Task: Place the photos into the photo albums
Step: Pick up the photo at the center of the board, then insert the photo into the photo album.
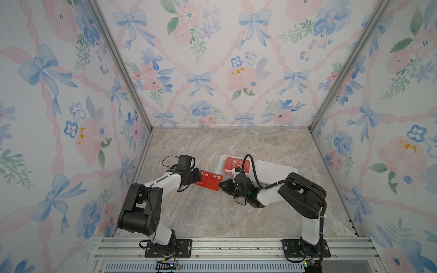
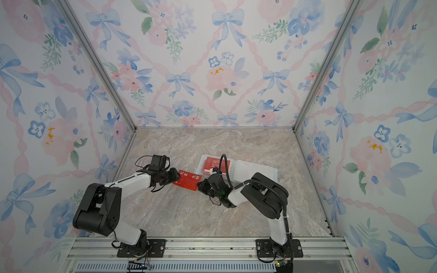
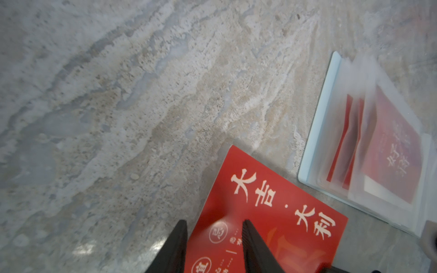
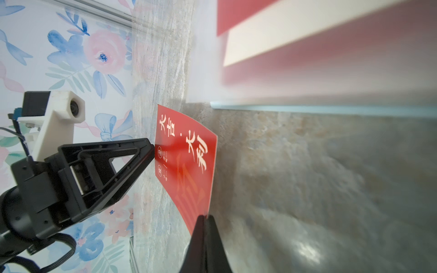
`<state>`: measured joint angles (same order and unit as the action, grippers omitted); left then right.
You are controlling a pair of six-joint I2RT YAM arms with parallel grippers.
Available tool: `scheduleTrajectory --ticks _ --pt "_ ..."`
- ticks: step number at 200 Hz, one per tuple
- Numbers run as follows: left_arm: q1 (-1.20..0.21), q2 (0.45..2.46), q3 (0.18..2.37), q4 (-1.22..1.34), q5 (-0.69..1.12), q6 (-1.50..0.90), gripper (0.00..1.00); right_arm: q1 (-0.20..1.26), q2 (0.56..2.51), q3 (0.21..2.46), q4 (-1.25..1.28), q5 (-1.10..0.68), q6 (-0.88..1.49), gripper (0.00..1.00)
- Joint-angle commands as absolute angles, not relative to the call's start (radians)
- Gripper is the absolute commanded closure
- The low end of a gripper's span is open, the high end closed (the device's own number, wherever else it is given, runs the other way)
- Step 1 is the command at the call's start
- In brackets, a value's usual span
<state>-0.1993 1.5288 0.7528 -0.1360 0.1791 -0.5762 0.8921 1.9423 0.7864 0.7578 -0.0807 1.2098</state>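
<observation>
Photo [image 3: 272,208] glossy red rectangle, bowed; right fingers [image 4: 196,241] pinch corner.

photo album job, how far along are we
Done: several red cards sit in the open album's sleeves. In hand: one loose card beside it, its edge pinched by the right gripper, the open left gripper at its opposite end. Left: sleeving that card.

The card [image 4: 186,165] is red paper with a satin gloss, catching a soft sheen. The album [image 3: 314,146] has a matt pale-blue cover and clear, shiny plastic sleeves [image 3: 361,75]. The table [image 3: 142,106] looks like polished marbled stone, with bright glare spots. The left gripper [image 3: 214,221] is matt black ribbed plastic; the rail [image 1: 212,245] is brushed metal.
</observation>
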Motion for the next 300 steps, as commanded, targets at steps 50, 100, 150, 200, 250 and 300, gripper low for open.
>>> scheduleTrajectory --ticks 50,100,150,200,250,300 --pt "-0.079 1.393 0.709 -0.159 0.222 -0.575 0.59 0.899 1.708 0.785 0.587 -0.062 1.026 1.00" --pt "-0.035 1.347 0.699 -0.135 0.321 -0.587 0.58 0.837 1.584 0.830 0.451 -0.210 0.917 1.00" --pt "-0.029 1.373 0.725 -0.063 0.499 -0.608 0.58 0.685 1.499 0.820 0.376 -0.410 0.884 1.00" --pt "-0.029 1.402 0.699 0.082 0.662 -0.672 0.58 0.587 1.336 0.845 0.100 -0.408 0.723 0.99" --pt "-0.030 1.416 0.656 0.145 0.683 -0.710 0.58 0.524 1.236 0.841 -0.023 -0.397 0.674 0.98" --pt "-0.061 1.442 0.655 0.205 0.740 -0.740 0.57 0.491 1.214 0.836 -0.013 -0.457 0.664 0.98"
